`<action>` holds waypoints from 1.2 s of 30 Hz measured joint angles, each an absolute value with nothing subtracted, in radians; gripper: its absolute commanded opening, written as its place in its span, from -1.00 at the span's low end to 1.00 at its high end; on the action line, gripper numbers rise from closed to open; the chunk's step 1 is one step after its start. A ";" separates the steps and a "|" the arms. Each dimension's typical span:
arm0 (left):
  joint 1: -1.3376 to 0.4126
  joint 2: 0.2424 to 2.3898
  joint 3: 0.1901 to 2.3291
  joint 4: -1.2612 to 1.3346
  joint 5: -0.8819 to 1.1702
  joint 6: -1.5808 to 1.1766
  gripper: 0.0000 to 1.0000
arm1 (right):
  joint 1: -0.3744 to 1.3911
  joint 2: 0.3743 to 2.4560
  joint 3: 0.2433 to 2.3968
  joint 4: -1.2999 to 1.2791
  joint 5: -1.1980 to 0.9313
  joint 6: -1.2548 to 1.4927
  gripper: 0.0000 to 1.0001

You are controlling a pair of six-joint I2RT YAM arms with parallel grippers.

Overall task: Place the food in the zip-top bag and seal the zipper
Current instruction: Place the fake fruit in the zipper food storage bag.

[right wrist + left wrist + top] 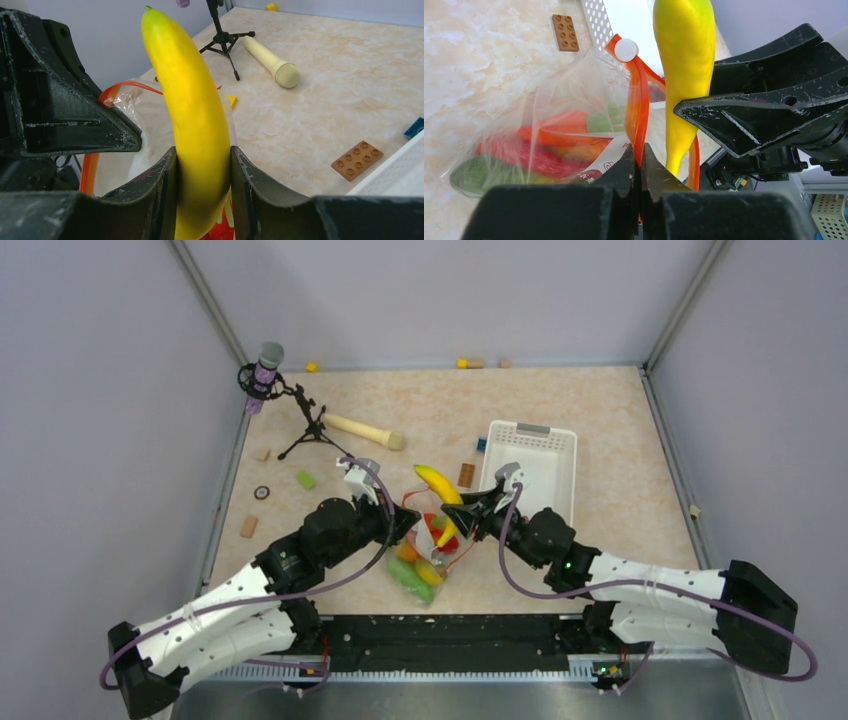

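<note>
Left wrist view: I have my left tool [640,150] fully closed. Its two black tips pinch the zipper [639,100], a thin, glossy orange-red strip that curves up from the tips to a round white tab [626,50]. To the left of the tips and beyond them hangs the zip-top bag [559,100], a slack pouch of clear, crinkled film. Through it the food [549,137] shows as smooth red, orange and green lumps.

Right wrist view: my right tool [202,155] is partly open and clamped on the banana [190,100], a smooth, shiny yellow, gently curved piece with a greenish tip. Its long axis runs across the fingers. The green end points away from the tool, and the narrow end reaches down beside the zipper.

Overhead view: the two tools meet almost tip to tip above the bag.

On the marbled beige table [600,410], beyond the tools, lie a studded brown block [357,160] and a tan wooden stick [272,62] with a rounded head.
</note>
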State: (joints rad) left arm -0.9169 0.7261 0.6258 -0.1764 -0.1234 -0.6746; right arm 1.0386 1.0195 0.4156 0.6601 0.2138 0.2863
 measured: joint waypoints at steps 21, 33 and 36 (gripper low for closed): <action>-0.917 0.710 0.626 -0.183 -0.143 -0.678 -1.00 | 1.058 1.051 0.416 0.664 0.107 0.210 0.10; -0.917 0.696 0.626 -0.186 -0.143 -0.678 -1.00 | 1.058 1.057 0.416 0.667 0.092 0.209 0.13; -0.917 0.696 0.626 -0.186 -0.143 -0.678 -1.00 | 1.058 1.056 0.416 0.663 0.092 0.211 0.16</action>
